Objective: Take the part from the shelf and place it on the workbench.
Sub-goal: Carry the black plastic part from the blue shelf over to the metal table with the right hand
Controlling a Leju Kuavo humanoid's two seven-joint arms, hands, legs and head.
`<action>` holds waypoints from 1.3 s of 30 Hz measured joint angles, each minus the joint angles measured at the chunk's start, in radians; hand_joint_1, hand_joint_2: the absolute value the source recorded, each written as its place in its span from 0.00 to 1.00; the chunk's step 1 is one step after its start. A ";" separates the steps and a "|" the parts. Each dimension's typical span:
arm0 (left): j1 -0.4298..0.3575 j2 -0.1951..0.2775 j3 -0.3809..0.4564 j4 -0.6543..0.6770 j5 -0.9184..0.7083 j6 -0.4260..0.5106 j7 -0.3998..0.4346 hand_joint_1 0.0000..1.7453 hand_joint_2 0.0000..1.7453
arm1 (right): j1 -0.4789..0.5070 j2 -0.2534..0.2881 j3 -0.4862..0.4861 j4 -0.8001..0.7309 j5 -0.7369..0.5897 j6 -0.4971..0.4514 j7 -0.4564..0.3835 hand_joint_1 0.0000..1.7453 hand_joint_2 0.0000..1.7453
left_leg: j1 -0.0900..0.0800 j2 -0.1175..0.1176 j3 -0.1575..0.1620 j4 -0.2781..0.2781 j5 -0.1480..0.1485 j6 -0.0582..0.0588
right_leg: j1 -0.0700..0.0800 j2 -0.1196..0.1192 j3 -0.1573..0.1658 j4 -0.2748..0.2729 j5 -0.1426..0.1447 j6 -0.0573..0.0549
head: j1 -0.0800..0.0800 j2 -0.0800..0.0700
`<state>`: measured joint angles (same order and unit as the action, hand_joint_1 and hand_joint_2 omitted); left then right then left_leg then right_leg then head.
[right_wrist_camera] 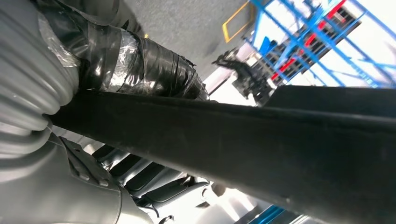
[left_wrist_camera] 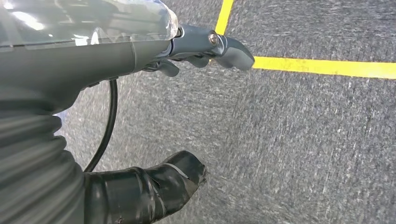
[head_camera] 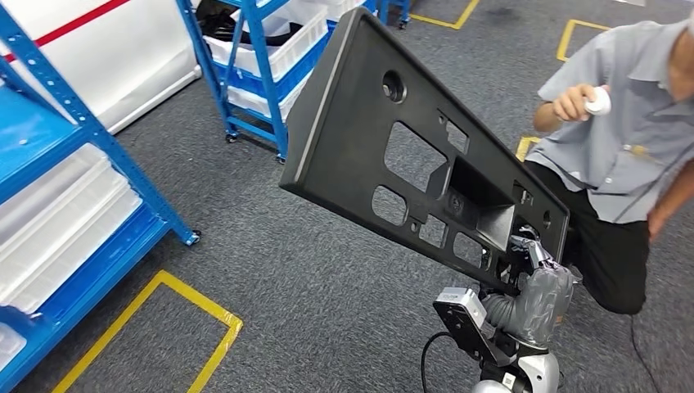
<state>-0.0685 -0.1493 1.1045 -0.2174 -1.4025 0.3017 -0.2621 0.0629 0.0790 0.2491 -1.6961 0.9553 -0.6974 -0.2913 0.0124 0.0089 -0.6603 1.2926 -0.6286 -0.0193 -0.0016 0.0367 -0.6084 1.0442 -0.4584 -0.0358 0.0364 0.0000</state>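
Grey carpet spreads under me, marked with yellow tape lines that box off floor bays. A blue steel shelf rack stands at my left with pale plastic bins on its tiers, and a second blue rack on castors stands farther ahead, holding white bins. A white wall panel with a red stripe runs behind them. A person in a grey shirt crouches just beside me on the right, holding a small white object. No writing is sharp enough for me to read.

The part, a long black plastic panel pierced with rectangular and round cutouts, is off the shelf and slants up across my view above the carpet, its far end near the second rack. My right hand clamps its near lower edge. My left hand hangs over bare carpet near a yellow line, fingers apart, holding nothing.
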 joint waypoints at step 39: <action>-0.007 0.034 0.004 0.000 0.010 -0.014 0.059 0.00 1.00 | -0.018 0.000 -0.006 0.022 -0.071 0.000 -0.041 1.00 1.00 | 0.006 -0.054 0.105 -0.273 0.136 0.023 | -0.005 0.082 -0.005 0.005 -0.004 0.034 | 0.003 0.000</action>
<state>-0.0755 -0.1152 1.1090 -0.2171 -1.3927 0.2878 -0.2033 0.0450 0.0790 0.2435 -1.6737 0.8845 -0.6978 -0.3324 0.0185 -0.0454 -0.5552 1.0191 -0.4930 0.0035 -0.0063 0.1186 -0.6138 1.0490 -0.4628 -0.0019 0.0390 0.0000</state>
